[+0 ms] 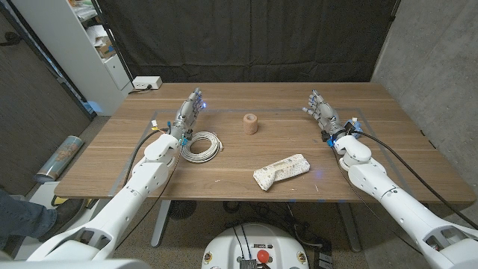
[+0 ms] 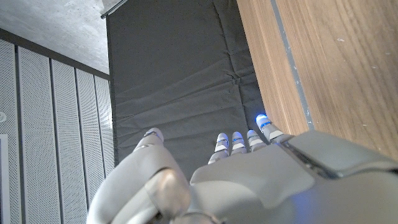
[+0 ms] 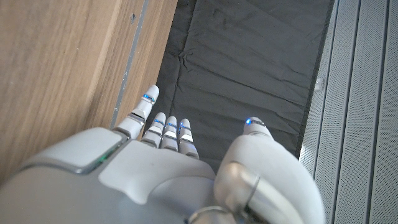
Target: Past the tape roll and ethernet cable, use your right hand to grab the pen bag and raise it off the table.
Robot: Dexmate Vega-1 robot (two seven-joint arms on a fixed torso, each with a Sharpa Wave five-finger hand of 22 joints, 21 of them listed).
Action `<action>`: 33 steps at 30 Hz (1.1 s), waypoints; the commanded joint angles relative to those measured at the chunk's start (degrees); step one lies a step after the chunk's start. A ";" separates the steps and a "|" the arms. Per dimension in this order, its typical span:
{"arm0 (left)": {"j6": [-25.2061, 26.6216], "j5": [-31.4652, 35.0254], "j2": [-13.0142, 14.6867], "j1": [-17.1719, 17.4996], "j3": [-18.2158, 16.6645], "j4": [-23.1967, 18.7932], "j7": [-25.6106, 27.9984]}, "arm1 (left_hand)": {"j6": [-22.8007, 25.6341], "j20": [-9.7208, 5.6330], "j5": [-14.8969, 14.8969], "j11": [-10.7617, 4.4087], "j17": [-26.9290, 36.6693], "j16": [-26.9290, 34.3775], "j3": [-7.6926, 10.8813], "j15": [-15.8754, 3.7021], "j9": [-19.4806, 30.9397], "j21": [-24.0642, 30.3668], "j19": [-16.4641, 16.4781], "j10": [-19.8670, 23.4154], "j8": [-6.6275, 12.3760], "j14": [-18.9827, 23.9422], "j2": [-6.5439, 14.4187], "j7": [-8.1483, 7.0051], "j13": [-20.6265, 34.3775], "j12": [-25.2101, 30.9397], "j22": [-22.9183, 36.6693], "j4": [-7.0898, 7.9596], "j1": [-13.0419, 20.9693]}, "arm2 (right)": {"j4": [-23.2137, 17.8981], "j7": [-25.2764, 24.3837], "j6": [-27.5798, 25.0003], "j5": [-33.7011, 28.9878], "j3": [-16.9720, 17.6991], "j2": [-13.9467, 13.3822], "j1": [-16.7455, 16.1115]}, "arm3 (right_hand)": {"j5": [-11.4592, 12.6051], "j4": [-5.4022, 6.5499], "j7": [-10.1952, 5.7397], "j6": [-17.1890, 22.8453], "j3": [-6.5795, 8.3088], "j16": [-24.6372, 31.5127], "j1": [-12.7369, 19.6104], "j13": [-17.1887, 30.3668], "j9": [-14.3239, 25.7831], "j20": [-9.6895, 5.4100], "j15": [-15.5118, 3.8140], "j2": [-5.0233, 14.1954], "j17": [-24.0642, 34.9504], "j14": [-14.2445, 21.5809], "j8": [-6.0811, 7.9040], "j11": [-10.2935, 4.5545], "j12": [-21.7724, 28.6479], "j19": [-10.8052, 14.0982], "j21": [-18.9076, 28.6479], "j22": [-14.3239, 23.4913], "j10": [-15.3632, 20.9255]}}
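Observation:
The pen bag (image 1: 281,171), a pale patterned pouch, lies tilted on the wooden table (image 1: 246,187) near the front edge, a little right of centre. A tan tape roll (image 1: 250,124) stands at mid-table further back. A coiled white ethernet cable (image 1: 202,146) lies left of centre. My right hand (image 1: 323,112) is at the far right of the table, fingers apart and pointing away, holding nothing, well behind and right of the pen bag. My left hand (image 1: 190,110) stands just behind the cable, fingers apart and empty. The wrist views show each hand's palm side, my left hand (image 2: 249,180) and my right hand (image 3: 155,174), against the table and a dark curtain.
A black curtain (image 1: 246,37) hangs behind the table. A white power strip (image 1: 146,84) sits at the back left corner. A white shelf unit (image 1: 97,45) stands at the left. Blue tape lines (image 1: 153,119) mark the tabletop. A person's leg (image 1: 19,213) shows at the lower left.

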 commanded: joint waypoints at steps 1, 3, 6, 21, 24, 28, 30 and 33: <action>1.43 1.77 -1.18 0.71 -2.06 -1.31 -1.30 | 0.29 0.28 0.22 -0.08 0.22 0.33 0.42 0.09 0.24 -0.23 -7.53 0.00 0.51 -0.29 0.24 -0.02 0.05 0.04 0.26 -0.30 0.48 | -1.03 0.74 1.31 -0.40 0.26 -0.81 -0.93 | 0.47 -0.10 -0.04 0.48 0.42 0.43 0.47 0.02 0.14 0.17 0.07 0.08 0.06 0.51 0.10 0.01 0.01 0.55 -0.23 0.25 0.37; 1.66 1.90 -1.29 1.01 -2.31 -1.82 -0.94 | 0.30 0.32 0.22 -0.10 0.22 0.32 0.42 0.07 0.24 -0.27 -7.52 0.04 0.50 -0.30 0.26 -0.05 0.03 0.03 0.26 -0.31 0.49 | -1.46 0.46 1.29 -0.45 0.35 -0.93 -1.17 | 0.48 -0.11 -0.10 0.49 0.41 0.44 0.47 0.01 0.14 0.16 0.01 0.09 0.03 0.53 0.09 0.08 0.01 0.57 -0.28 0.25 0.48; 1.59 1.82 -1.39 1.14 -2.58 -1.91 -1.38 | 0.31 0.38 0.22 -0.18 0.22 0.34 0.42 0.09 0.24 -0.38 -7.49 0.14 0.48 -0.24 0.30 -0.07 -0.02 0.01 0.26 -0.35 0.52 | -1.67 0.61 1.70 -0.58 0.41 -1.07 -1.33 | 0.49 -0.13 -0.20 0.52 0.40 0.50 0.48 -0.02 0.14 0.20 -0.11 0.11 -0.05 0.69 0.08 0.01 -0.02 0.64 -0.39 0.25 0.62; 1.07 1.89 -1.64 1.31 -3.34 -1.72 -2.53 | 0.25 0.80 0.23 -0.33 0.20 0.34 0.38 0.12 0.24 -0.85 -7.41 0.23 0.38 -0.13 0.42 0.48 -0.21 -0.22 0.28 -0.51 0.59 | -3.50 1.76 4.95 -0.71 0.80 -1.27 -2.91 | 0.57 -0.23 -0.44 0.96 0.37 0.70 0.52 -0.14 0.14 0.22 -0.27 0.22 -0.35 1.28 0.13 -0.23 -0.26 1.15 -0.79 0.26 1.02; 0.85 1.81 -1.78 1.31 -3.45 -1.58 -2.68 | 0.24 0.85 0.23 -0.26 0.20 0.32 0.37 0.13 0.24 -0.92 -7.43 0.27 0.37 -0.17 0.43 0.48 -0.23 -0.24 0.28 -0.53 0.59 | -3.89 1.87 5.35 -0.70 0.87 -1.34 -3.24 | 0.58 -0.25 -0.48 1.04 0.37 0.76 0.53 -0.16 0.14 0.20 -0.26 0.24 -0.41 1.44 0.14 -0.20 -0.31 1.22 -0.87 0.27 1.07; 0.71 1.96 -1.74 1.15 -3.42 -1.57 -2.96 | 0.25 0.89 0.23 -0.24 0.19 0.30 0.35 0.09 0.24 -1.05 -7.41 0.29 0.36 -0.18 0.45 0.49 -0.27 -0.30 0.29 -0.57 0.60 | -4.53 1.69 5.77 -0.78 1.03 -1.48 -3.81 | 0.60 -0.29 -0.49 1.20 0.37 0.77 0.56 -0.18 0.15 0.22 -0.30 0.27 -0.49 1.51 0.17 -0.23 -0.33 1.38 -0.98 0.27 1.29; 0.25 2.10 -1.76 0.98 -3.34 -1.29 -3.34 | 0.25 0.88 0.23 -0.22 0.19 0.32 0.34 0.09 0.24 -1.08 -7.38 0.30 0.36 -0.13 0.46 0.49 -0.29 -0.32 0.29 -0.59 0.60 | -4.79 1.61 5.83 -0.99 1.04 -1.71 -4.02 | 0.62 -0.31 -0.58 1.26 0.36 0.77 0.57 -0.20 0.15 0.19 -0.30 0.28 -0.54 1.54 0.17 -0.24 -0.37 1.47 -1.04 0.27 1.34; -0.01 2.98 -1.63 0.87 -3.13 -1.35 -2.69 | 0.27 0.92 0.23 -0.31 0.19 0.31 0.32 0.14 0.24 -1.22 -7.40 0.35 0.35 -0.11 0.47 0.45 -0.33 -0.36 0.29 -0.63 0.61 | -4.67 2.19 5.90 -0.28 1.24 -1.73 -4.20 | 0.65 -0.35 -0.69 1.79 0.38 0.83 0.61 -0.22 0.15 0.22 -0.40 0.35 -0.63 1.72 0.34 -0.29 -0.47 1.75 -1.11 0.27 1.37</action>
